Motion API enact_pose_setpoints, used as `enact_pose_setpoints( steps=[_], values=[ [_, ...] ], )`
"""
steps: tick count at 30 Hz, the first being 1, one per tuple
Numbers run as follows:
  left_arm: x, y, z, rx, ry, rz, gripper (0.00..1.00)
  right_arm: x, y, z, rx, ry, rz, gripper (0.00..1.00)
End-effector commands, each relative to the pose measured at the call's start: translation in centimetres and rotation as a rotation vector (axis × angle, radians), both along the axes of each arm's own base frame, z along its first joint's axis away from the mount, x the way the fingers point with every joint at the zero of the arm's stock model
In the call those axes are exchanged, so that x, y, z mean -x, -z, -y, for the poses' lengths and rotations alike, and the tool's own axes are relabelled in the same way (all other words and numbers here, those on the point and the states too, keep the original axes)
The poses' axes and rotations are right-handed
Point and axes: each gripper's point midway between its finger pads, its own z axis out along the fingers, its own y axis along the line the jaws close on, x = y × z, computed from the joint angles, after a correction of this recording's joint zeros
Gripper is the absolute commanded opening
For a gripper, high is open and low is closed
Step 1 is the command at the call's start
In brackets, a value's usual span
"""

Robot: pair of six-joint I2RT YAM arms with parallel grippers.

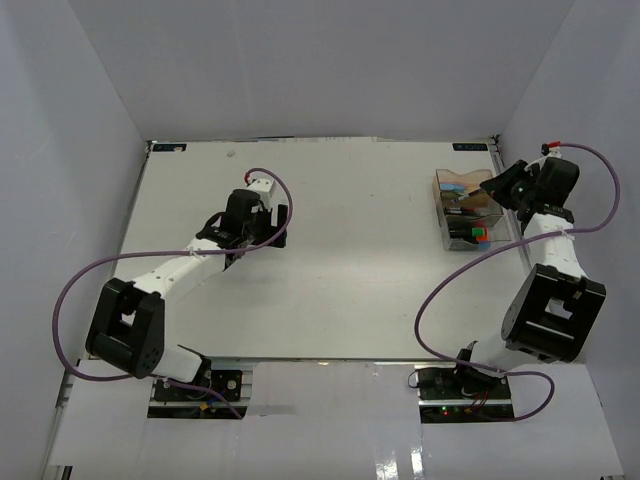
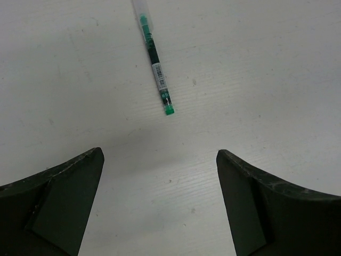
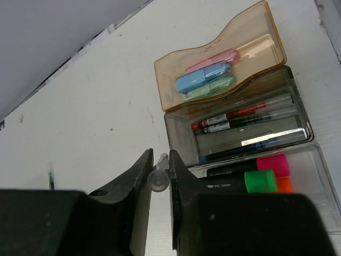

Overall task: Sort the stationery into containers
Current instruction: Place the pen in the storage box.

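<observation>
- The left gripper (image 2: 160,154) hangs over the white table (image 2: 256,80) with its two dark fingers (image 2: 64,197) spread wide and nothing between them.
- Just beyond its fingertips lies a thin pen with a green tip and a clear cap (image 2: 154,66), flat on the table and apart from both fingers. Its green end points toward the gripper and its capped end runs out of the top of the left wrist view.
- The right gripper (image 3: 160,160) is closed on a small clear cylindrical pen end (image 3: 158,180), pinched between its black fingers (image 3: 136,181). The rest of that item is hidden.
- Just beside this gripper, nearest of three adjoining trays, is a clear rectangular plastic tray (image 3: 325,181). It holds black markers with a pink cap (image 3: 273,164), a green cap (image 3: 261,181) and an orange cap (image 3: 285,185), lying side by side.
- Touching it on the far side is a smoky translucent tray (image 3: 178,133) with thin pens lying lengthwise: a red-tipped one (image 3: 229,116), a black one (image 3: 234,124) and a blue one (image 3: 234,152).
- Farthest is an amber translucent tray with a wavy rim (image 3: 213,45), holding a pastel pink piece (image 3: 213,60), a pastel blue piece (image 3: 197,80) and a mint piece (image 3: 210,89).
</observation>
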Motion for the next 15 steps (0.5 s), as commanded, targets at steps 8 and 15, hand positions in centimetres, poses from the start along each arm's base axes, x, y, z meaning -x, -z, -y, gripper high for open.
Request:
enact_pose_setpoints(
  steps=[8,15],
  values=[
    [-0.8,-1.1,0.6,0.048,-0.015,-0.005,0.98,-3.7,2.1,2.2,-0.001,-0.003,-0.039,0.08],
    [-0.7,-0.8,0.7,0.050,-0.009,-0.017,0.98,-5.4,4.8,2.0,-0.055,-0.049,-0.104,0.28]
  ],
)
